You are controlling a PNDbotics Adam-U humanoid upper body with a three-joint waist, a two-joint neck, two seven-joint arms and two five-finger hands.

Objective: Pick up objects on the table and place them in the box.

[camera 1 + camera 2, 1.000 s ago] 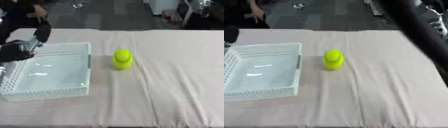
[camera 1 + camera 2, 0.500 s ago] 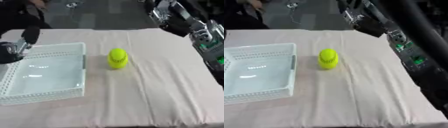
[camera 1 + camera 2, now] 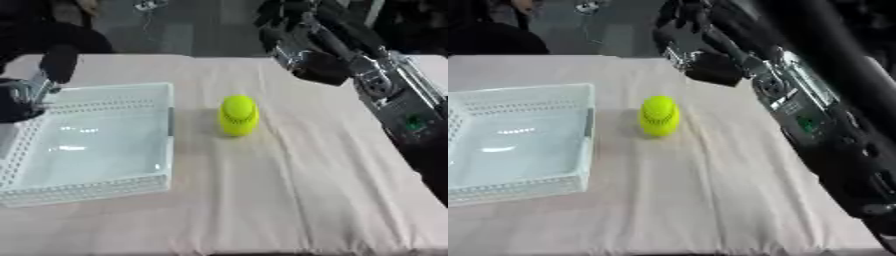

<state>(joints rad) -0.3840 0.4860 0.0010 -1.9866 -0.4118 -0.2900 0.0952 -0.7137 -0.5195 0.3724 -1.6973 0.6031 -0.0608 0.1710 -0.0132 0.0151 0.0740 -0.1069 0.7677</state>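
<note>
No readable text, label, brand, number or sign in either view. Yellow-green object (image 3: 238, 115): surface ridged, no lettering made out. White perforated box (image 3: 166, 130): plain walls, no marking. Right arm (image 3: 798, 107): small green patch and silver plates on black casing, blurred, nothing legible. Tablecloth (image 3: 297, 200): plain, unprinted.

Lab — cloth-covered table (image 3: 332, 200) (dark floor)
</note>
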